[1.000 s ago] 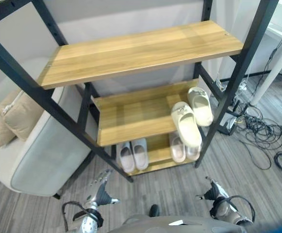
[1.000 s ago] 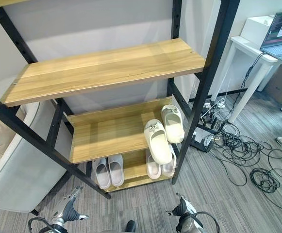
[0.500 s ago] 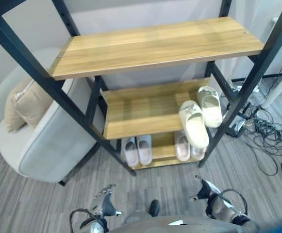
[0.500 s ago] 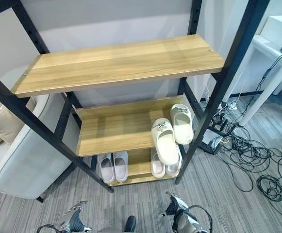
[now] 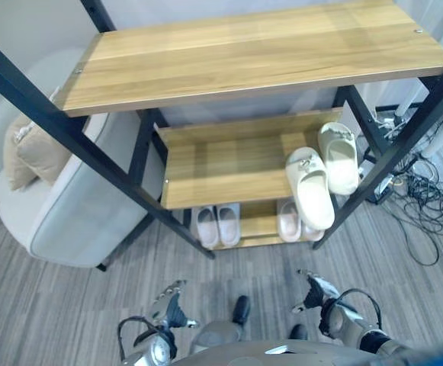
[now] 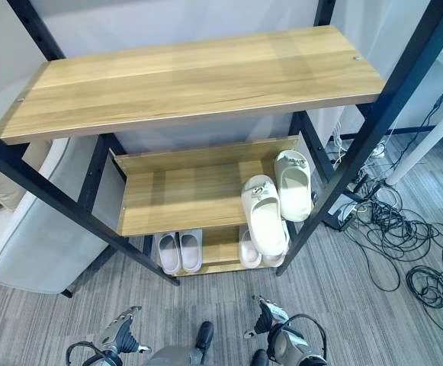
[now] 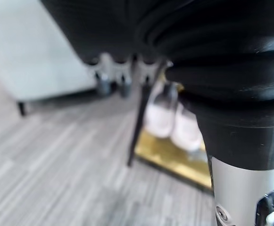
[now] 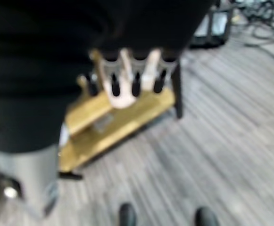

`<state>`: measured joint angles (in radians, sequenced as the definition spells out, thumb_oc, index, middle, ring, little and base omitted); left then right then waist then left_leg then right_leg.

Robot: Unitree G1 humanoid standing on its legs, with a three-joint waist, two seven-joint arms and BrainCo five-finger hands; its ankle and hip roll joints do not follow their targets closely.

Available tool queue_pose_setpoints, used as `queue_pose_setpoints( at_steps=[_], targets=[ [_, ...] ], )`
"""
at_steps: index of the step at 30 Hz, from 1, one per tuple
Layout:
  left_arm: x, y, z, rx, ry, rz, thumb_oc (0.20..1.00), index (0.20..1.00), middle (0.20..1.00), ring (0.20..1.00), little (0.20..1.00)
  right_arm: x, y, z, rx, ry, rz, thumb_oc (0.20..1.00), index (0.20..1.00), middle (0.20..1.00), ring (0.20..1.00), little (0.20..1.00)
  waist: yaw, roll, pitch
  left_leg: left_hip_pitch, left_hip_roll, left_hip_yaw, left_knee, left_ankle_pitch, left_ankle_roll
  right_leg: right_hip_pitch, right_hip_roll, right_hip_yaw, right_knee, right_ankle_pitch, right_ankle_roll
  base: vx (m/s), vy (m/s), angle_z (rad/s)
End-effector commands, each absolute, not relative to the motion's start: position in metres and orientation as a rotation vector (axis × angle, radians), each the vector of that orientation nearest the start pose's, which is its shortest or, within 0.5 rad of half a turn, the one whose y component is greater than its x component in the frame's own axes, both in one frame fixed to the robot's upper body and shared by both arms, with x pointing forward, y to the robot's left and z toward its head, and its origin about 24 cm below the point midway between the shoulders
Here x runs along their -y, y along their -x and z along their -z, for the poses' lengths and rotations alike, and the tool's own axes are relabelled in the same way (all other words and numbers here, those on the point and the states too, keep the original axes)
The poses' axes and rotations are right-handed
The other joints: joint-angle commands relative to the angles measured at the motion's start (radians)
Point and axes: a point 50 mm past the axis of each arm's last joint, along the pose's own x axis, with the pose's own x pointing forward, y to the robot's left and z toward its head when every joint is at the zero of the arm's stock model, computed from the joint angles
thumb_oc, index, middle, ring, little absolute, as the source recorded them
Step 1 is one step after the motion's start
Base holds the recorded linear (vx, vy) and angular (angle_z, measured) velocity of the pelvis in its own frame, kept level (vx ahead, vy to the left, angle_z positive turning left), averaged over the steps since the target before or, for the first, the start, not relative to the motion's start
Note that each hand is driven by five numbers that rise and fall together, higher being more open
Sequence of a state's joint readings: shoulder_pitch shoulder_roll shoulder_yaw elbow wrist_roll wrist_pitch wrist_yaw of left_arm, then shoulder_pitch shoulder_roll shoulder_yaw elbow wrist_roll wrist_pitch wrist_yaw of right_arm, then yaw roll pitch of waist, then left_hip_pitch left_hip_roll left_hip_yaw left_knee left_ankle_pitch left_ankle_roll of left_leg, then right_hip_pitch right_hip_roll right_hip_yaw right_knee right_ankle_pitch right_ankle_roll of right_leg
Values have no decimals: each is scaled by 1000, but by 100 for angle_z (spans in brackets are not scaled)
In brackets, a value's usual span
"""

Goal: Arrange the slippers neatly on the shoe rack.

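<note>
Cream slipper (image 5: 310, 187) overhangs the middle shelf (image 5: 221, 174) askew (needs straightening); left hand (image 5: 169, 300) and right hand (image 5: 313, 292) hang relaxed, empty.

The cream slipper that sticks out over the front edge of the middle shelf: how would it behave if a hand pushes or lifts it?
The cream slipper looks thick and foam-like, so probably light and slightly squashy. Its heel overhangs the middle shelf, so a forward nudge might tip it off. Its smooth surface could slide easily on the wood.
</note>
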<state>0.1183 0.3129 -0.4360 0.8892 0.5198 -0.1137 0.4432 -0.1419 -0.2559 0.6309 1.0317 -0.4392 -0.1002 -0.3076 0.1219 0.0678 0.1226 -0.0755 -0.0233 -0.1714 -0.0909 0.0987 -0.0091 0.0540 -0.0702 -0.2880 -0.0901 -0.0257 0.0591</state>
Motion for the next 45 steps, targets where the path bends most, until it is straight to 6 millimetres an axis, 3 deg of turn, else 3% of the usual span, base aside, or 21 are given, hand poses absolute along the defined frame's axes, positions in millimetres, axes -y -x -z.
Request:
queue_pose_setpoints(
  at_steps=[1, 6, 14, 19, 20, 21, 22, 23, 24, 25, 28, 29, 30, 31, 33, 36, 37, 38, 39, 41, 45],
  targets=[
    [-203, -134, 131, -602, -1046, 181, 1000, 1000, 1000, 1000, 1000, 157, -197, 113, -423, 1078, -434, 1000, 1000, 1000, 1000, 1000, 7, -16, -1, -1, -31, -25, 17, -57, -19, -88, -31, 63, 138, -48, 51, 0, 0, 0],
    [-203, -133, 133, -626, -1025, 154, 1000, 1000, 1000, 1000, 1000, 152, -198, 112, -424, 1023, -422, 1000, 1000, 1000, 1000, 1000, 2, -22, -8, 2, -31, -23, 17, -61, -18, -82, -31, 64, 141, -50, 50, 0, 0, 0],
    [-218, -104, 147, -836, -952, 66, 1000, 1000, 1000, 1000, 1000, 181, -155, 138, -719, 846, -259, 1000, 1000, 1000, 1000, 1000, -16, -40, -53, 55, -30, -20, 46, -97, -16, -44, -36, 43, 213, -89, 43, -2, -9, 2],
    [-229, -109, 139, -804, -919, -1, 1000, 1000, 1000, 1000, 1000, 199, -164, 124, -670, 667, -42, 1000, 1000, 1000, 1000, 1000, -30, -57, -4, -32, -25, 28, 258, -119, -55, -13, -35, 19, 236, -125, 21, -229, -55, 9],
    [-241, -114, 133, -796, -882, -56, 1000, 1000, 1000, 1000, 1000, 271, -182, 91, -640, 630, 126, 1000, 1000, 1000, 1000, 1000, -57, -76, 23, -93, 26, 136, 360, -114, -64, -45, -44, 21, 267, -114, 11, -653, 40, 67],
    [-249, -126, 121, -720, -892, -27, 1000, 1000, 1000, 1000, 1000, 304, -183, 67, -559, 664, 108, 1000, 1000, 1000, 1000, 1000, -65, -92, 43, -59, 58, 144, 503, -184, -48, -95, -53, 60, 304, -80, 13, -578, 344, 14],
    [-235, -125, 128, -730, -920, 100, 1000, 1000, 1000, 1000, 1000, 306, -197, 68, -576, 655, 171, 1000, 1000, 1000, 1000, 1000, -87, -54, 23, 50, 27, 46, 406, -238, -48, -145, -52, 123, 315, -47, 44, -307, 424, -54],
    [-236, -120, 130, -747, -917, 106, 1000, 1000, 1000, 1000, 1000, 339, -186, 59, -656, 718, 258, 1000, 1000, 1000, 1000, 1000, -108, -53, 9, 93, 22, 48, 338, -282, -41, -155, -62, 135, 320, -39, 53, -98, 372, -130],
    [-235, -120, 130, -747, -918, 107, 1000, 1000, 1000, 1000, 1000, 339, -186, 58, -658, 718, 260, 1000, 1000, 1000, 1000, 1000, -107, -54, 6, 92, 20, 48, 332, -276, -41, -157, -64, 135, 317, -35, 54, -122, 318, -122],
    [-236, -126, 128, -735, -890, 64, 1000, 1000, 1000, 1000, 1000, 324, -213, 22, -389, 722, 176, 1000, 1000, 1000, 1000, 1000, -140, -51, 6, 104, 1, 76, 260, -274, -26, -211, -105, 155, 314, 40, 87, -191, 321, -77],
    [-230, -131, 124, -683, -871, 56, 1000, 1000, 1000, 1000, 1000, 318, -209, 23, -357, 708, 211, 1000, 1000, 1000, 1000, 1000, -158, -44, -1, 108, -16, 103, 191, -259, -17, -218, -138, 153, 260, 91, 107, -130, 220, 44],
    [-233, -133, 125, -700, -872, 42, 1000, 1000, 1000, 1000, 1000, 340, -189, 29, -455, 571, 250, 1000, 1000, 1000, 1000, 1000, -179, -49, 6, 113, -18, 121, 167, -254, -17, -223, -155, 152, 238, 126, 123, -155, 206, -87],
    [-232, -139, 123, -686, -883, 55, 1000, 1000, 1000, 1000, 1000, 325, -198, 24, -388, 613, 221, 1000, 1000, 1000, 1000, 1000, -182, -48, 6, 109, -21, 125, 155, -247, -13, -229, -161, 158, 223, 128, 128, -217, 201, -106],
    [-239, -147, 115, -644, -915, 76, 1000, 1000, 1000, 1000, 1000, 366, -183, 5, -421, 703, 284, 1000, 1000, 1000, 1000, 1000, -194, -53, 16, 96, -23, 126, 148, -239, -11, -224, -163, 193, 212, 115, 131, -152, 123, -43],
    [-243, -142, 115, -655, -939, 122, 1000, 1000, 1000, 1000, 1000, 373, -190, -2, -443, 770, 326, 1000, 1000, 1000, 1000, 1000, -188, -59, 12, 92, -28, 127, 148, -244, -7, -211, -165, 204, 200, 111, 134, -87, 73, -11],
    [-262, -119, 121, -769, -932, 42, 1000, 1000, 1000, 1000, 1000, 326, -204, -48, -155, 810, 152, 1000, 1000, 1000, 1000, 1000, -188, -81, 0, 87, -34, 137, 153, -254, 6, -192, -177, 230, 171, 140, 145, -6, 41, -2],
    [-262, -119, 121, -769, -933, 44, 1000, 1000, 1000, 1000, 1000, 326, -204, -48, -156, 810, 152, 1000, 1000, 1000, 1000, 1000, -186, -81, -1, 87, -34, 138, 154, -254, 6, -192, -177, 230, 170, 141, 145, 28, 1, -34],
    [-260, -112, 126, -792, -917, 20, 1000, 1000, 1000, 1000, 1000, 312, -183, 14, -362, 759, 52, 1000, 1000, 1000, 1000, 1000, -171, -88, 5, 76, -36, 137, 169, -252, 15, -188, -172, 231, 163, 136, 145, 3, -14, -31],
    [-256, -114, 128, -797, -905, 36, 1000, 1000, 1000, 1000, 1000, 297, -207, 8, -292, 782, 39, 1000, 1000, 1000, 1000, 1000, -157, -89, 5, 72, -36, 133, 171, -252, 16, -188, -169, 230, 165, 131, 143, 10, -27, -23],
    [-262, -113, 125, -796, -905, 16, 1000, 1000, 1000, 1000, 1000, 296, -216, -5, -222, 707, 60, 1000, 1000, 1000, 1000, 1000, -151, -93, 20, 69, -33, 131, 175, -249, 15, -200, -162, 225, 184, 125, 142, 9, -56, 18],
    [-275, -108, 125, -840, -909, -20, 1000, 1000, 1000, 1000, 1000, 318, -205, 0, -309, 606, 89, 1000, 1000, 1000, 1000, 1000, -144, -104, 44, 59, -17, 106, 177, -237, 9, -232, -121, 234, 251, 92, 128, 9, -105, 28]
  ],
)
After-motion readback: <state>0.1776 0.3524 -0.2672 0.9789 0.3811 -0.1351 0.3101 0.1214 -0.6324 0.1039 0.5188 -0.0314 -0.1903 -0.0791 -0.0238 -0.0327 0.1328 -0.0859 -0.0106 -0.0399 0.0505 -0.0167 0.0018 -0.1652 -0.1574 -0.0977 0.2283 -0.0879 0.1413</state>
